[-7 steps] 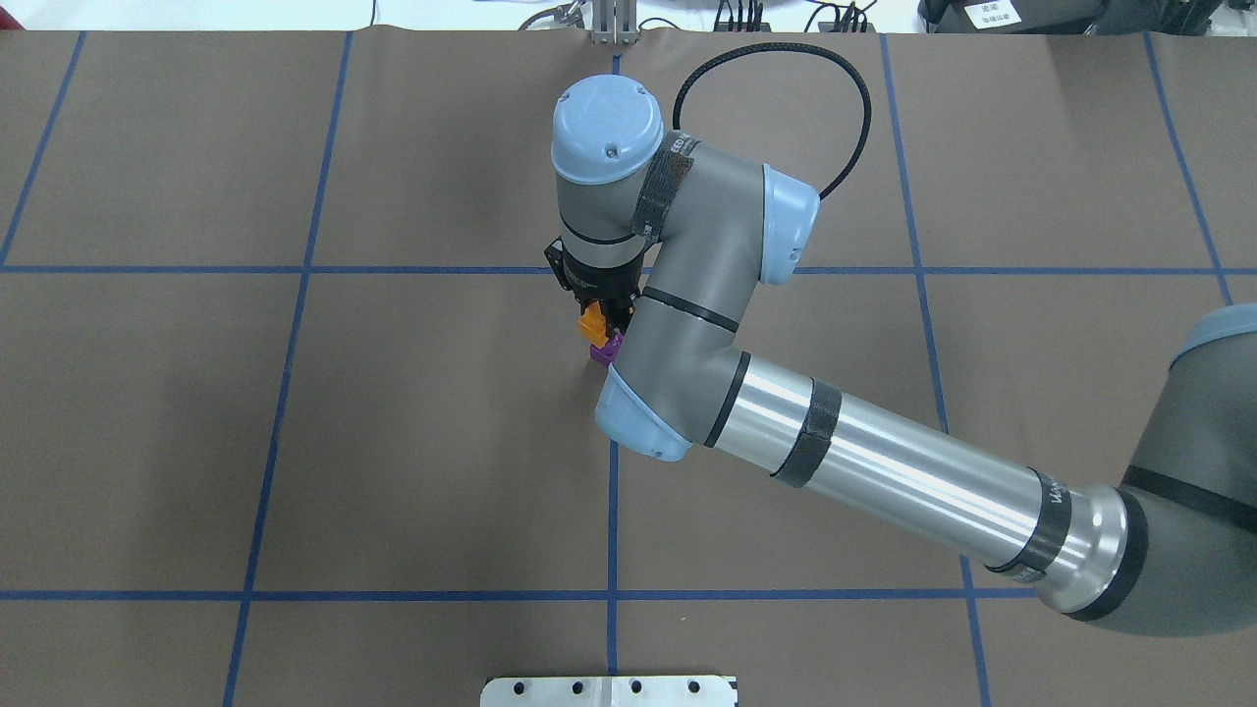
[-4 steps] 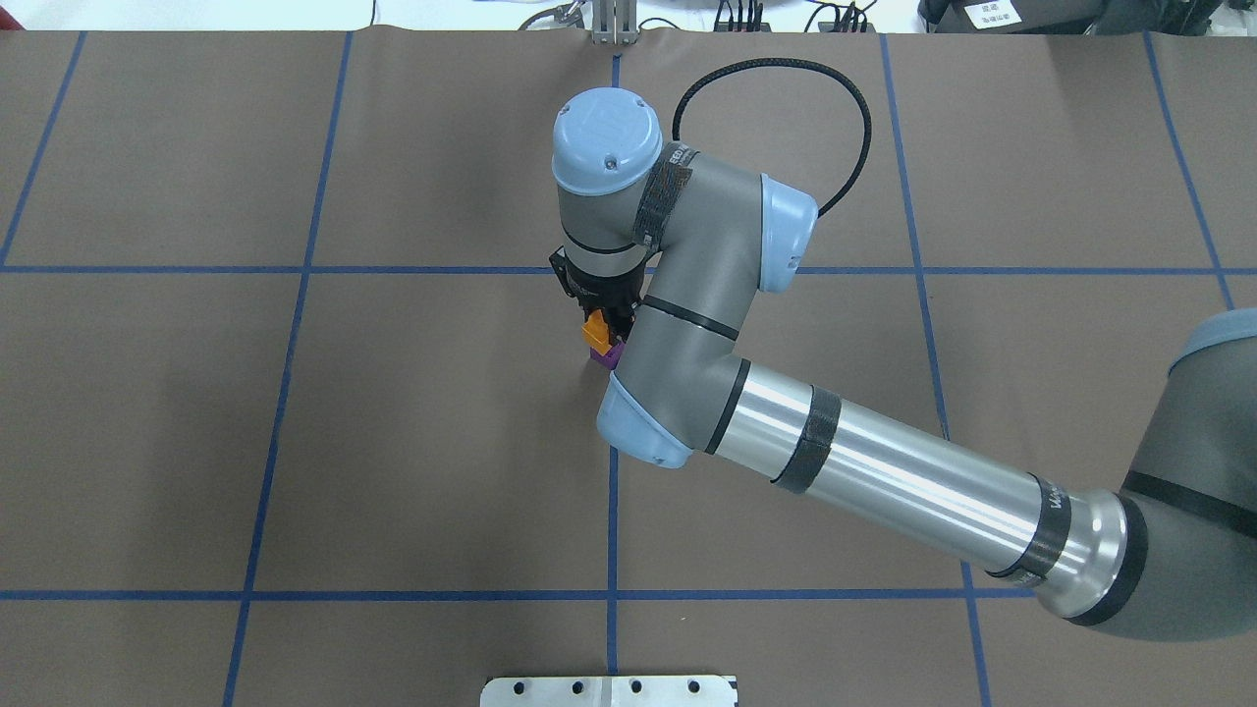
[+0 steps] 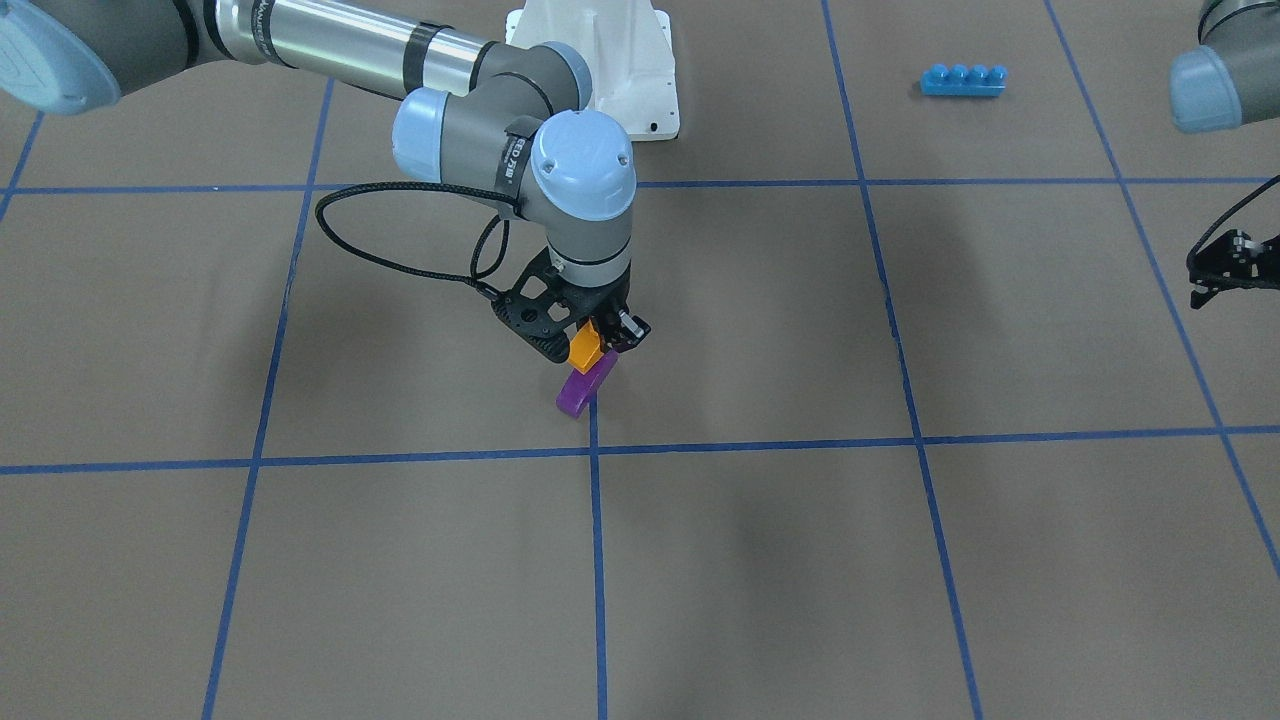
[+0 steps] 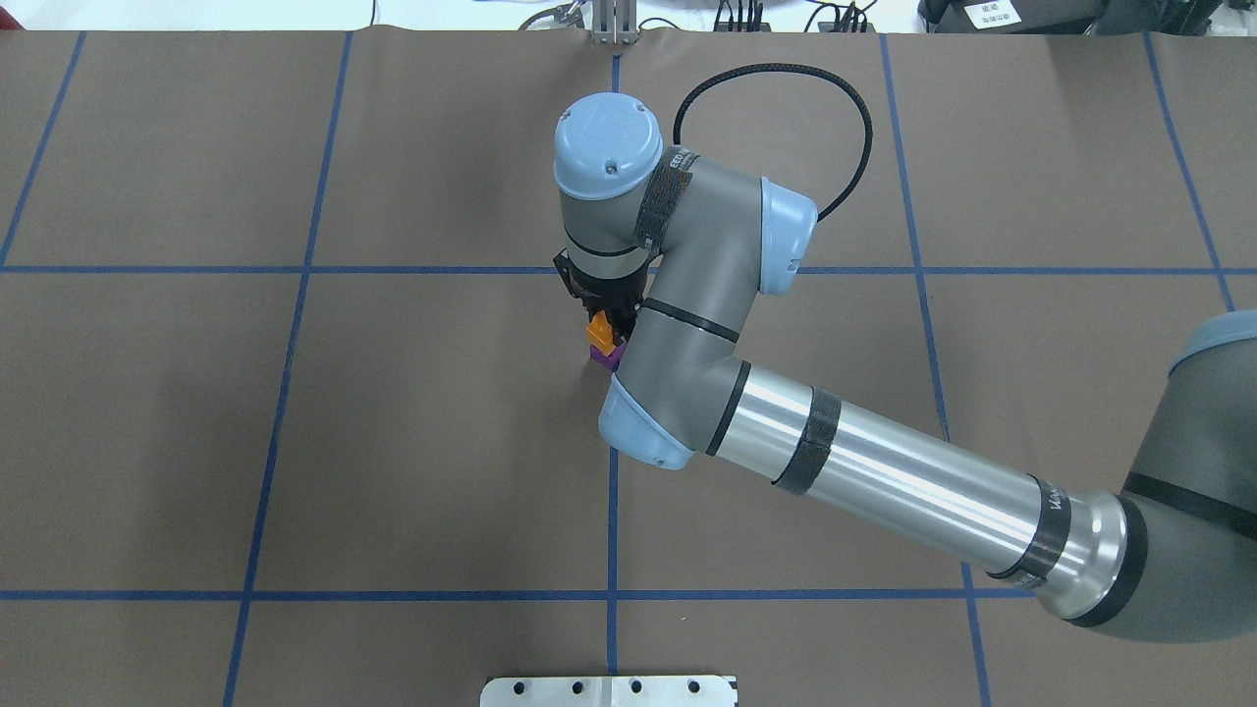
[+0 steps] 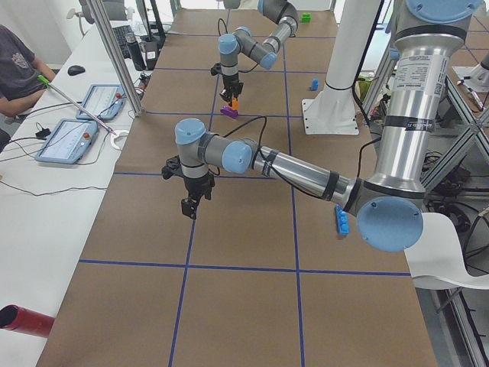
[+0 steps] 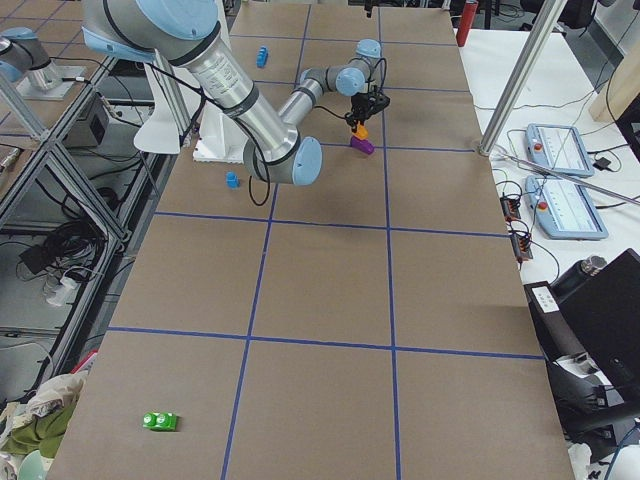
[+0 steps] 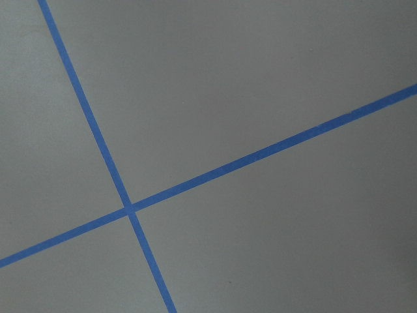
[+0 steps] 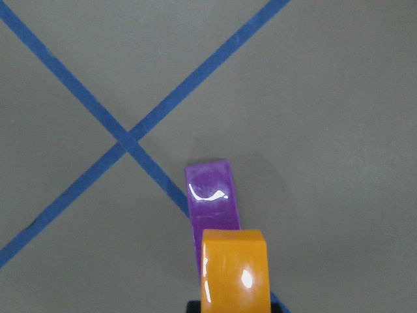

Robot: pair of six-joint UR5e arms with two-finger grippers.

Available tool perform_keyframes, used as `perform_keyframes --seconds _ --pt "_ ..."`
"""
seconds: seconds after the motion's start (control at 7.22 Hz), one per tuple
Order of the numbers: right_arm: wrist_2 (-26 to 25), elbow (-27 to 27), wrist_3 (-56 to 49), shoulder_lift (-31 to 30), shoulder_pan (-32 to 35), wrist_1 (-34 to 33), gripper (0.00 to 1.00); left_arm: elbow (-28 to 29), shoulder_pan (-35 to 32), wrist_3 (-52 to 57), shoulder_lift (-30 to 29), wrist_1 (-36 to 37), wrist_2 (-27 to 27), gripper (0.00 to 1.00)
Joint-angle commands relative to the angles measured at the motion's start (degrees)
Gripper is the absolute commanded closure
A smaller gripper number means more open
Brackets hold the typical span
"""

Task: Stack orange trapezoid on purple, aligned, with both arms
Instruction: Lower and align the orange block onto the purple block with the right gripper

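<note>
My right gripper (image 3: 592, 338) is shut on the orange trapezoid (image 3: 585, 347) and holds it just over the near end of the purple brick (image 3: 586, 388), which lies on the brown table at a blue tape crossing. I cannot tell if the two bricks touch. In the right wrist view the orange trapezoid (image 8: 234, 270) covers the near end of the purple brick (image 8: 211, 199). In the overhead view the right wrist hides most of both bricks (image 4: 601, 334). My left gripper (image 3: 1222, 268) hangs far off at the table's side, empty and open.
A long blue four-stud brick (image 3: 962, 79) lies near the white pedestal base (image 3: 620, 60). A small blue brick (image 6: 232, 180) and a green brick (image 6: 160, 421) lie far from the stack. Operators' tablets (image 5: 76, 138) sit on the side bench.
My right gripper has moved down and slightly toward the robot with the orange trapezoid, closing the gap to the purple brick. The purple brick has not moved.
</note>
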Motion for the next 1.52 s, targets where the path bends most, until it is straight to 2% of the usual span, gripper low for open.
perform_keyframes --seconds 0.0,1.39 --pt "-0.19 -0.11 0.0 -0.01 -0.13 0.18 1.0 0.02 0.06 0.0 0.0 0.0 0.0 0.0" --pt "-0.19 -1.25 -0.88 -0.09 -0.49 1.76 1.0 0.11 0.06 -0.44 0.0 0.09 0.09 0.0"
